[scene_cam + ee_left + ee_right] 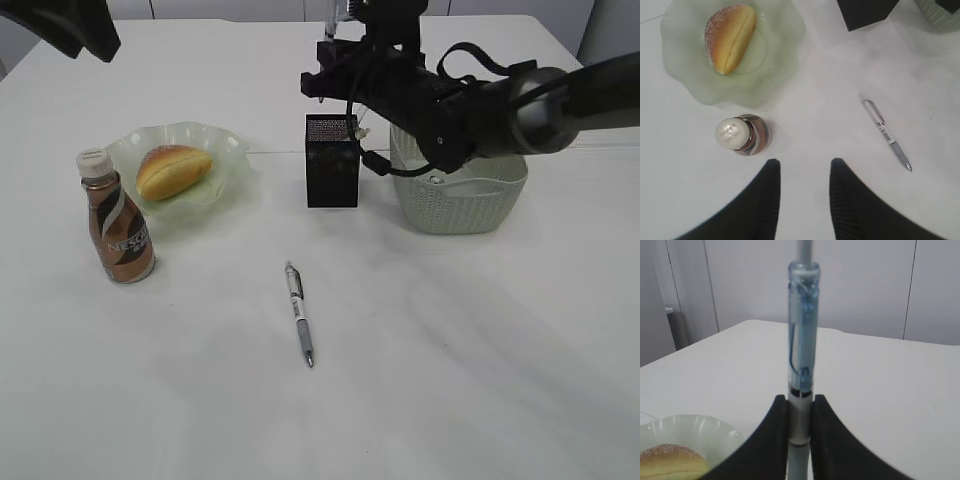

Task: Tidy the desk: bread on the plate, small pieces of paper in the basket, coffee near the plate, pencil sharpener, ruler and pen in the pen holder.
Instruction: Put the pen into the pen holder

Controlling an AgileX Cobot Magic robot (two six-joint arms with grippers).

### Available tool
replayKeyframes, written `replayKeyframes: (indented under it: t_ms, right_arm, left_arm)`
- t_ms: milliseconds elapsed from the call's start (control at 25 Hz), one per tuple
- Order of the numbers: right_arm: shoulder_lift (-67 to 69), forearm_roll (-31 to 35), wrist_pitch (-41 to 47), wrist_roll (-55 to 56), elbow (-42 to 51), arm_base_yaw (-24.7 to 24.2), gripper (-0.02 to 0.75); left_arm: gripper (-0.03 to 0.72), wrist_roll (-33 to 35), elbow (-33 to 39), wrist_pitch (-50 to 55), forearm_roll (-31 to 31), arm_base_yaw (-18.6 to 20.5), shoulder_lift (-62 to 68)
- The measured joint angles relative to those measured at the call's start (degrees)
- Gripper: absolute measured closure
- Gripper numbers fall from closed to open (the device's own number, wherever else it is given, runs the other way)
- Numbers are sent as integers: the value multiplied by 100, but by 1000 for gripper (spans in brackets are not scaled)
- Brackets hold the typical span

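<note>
The bread (173, 170) lies on the plate (228, 150), with the coffee (118, 225) upright on the desk (450, 350) just left of it. A grey pen (299, 313) lies loose in front of the pen holder (332, 170). My right gripper (800, 402) is shut on a second pen (801, 350), clear and blue, held upright; in the exterior view this gripper (330, 72) hovers over the pen holder. My left gripper (805, 167) is open and empty, high above the coffee (735, 132). The ruler, pencil sharpener and paper pieces are out of view.
The basket (460, 205) stands right of the pen holder, partly under the right arm. A dark part of the left arm (70, 25) shows at the top left corner. The desk's far edge meets a pale wall.
</note>
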Motion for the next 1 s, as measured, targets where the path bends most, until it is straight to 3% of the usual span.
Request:
replayKeyframes:
  t_ms: [1000]
  right_arm:
    - [420,58,449,-239,-442,0,636]
  left_arm:
    - [450,0,0,0,0,0,0]
